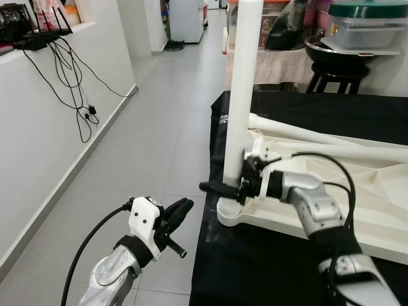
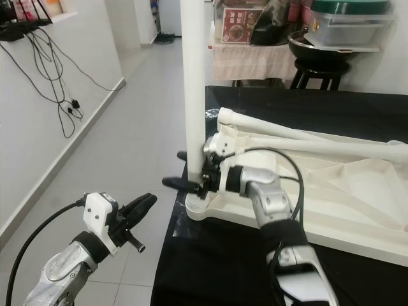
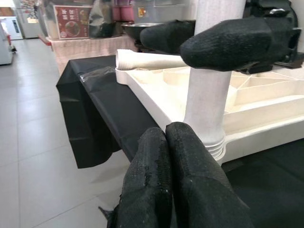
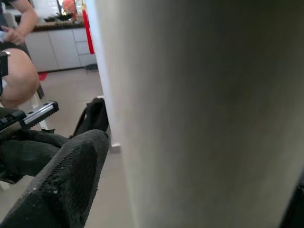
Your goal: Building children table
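Upturned on the black cloth [image 1: 268, 268] lies the white tabletop [image 1: 376, 210], ribbed underside up, and all else placed from it here. Standing upright in the near-left corner socket [image 1: 233, 213] of that tabletop: one white table leg [image 1: 242, 95], apparently seated or being turned home. Open around the foot of that leg, just above the socket: the right gripper [image 1: 231, 185], black fingers on either side of the tube, arm reaching in across the tabletop's near edge. Lying loose across the far side of the tabletop: two more legs [image 1: 299, 131], side by side, not yet fitted. Off the tabletop's left edge, out over the tiled floor [image 1: 159, 127] and apart from the leg: the left gripper [image 1: 177, 213], fingers pressed together on nothing, pointed toward the standing leg. Judged so far: one leg of the set in place or nearly so, at least two waiting, a fourth not to be made out. Left to do, by the look of it: finish seating this leg, fit the remaining ones at the other corners, then turn the table upright. Beyond the tabletop's far edge: a black stool [image 1: 338, 80].
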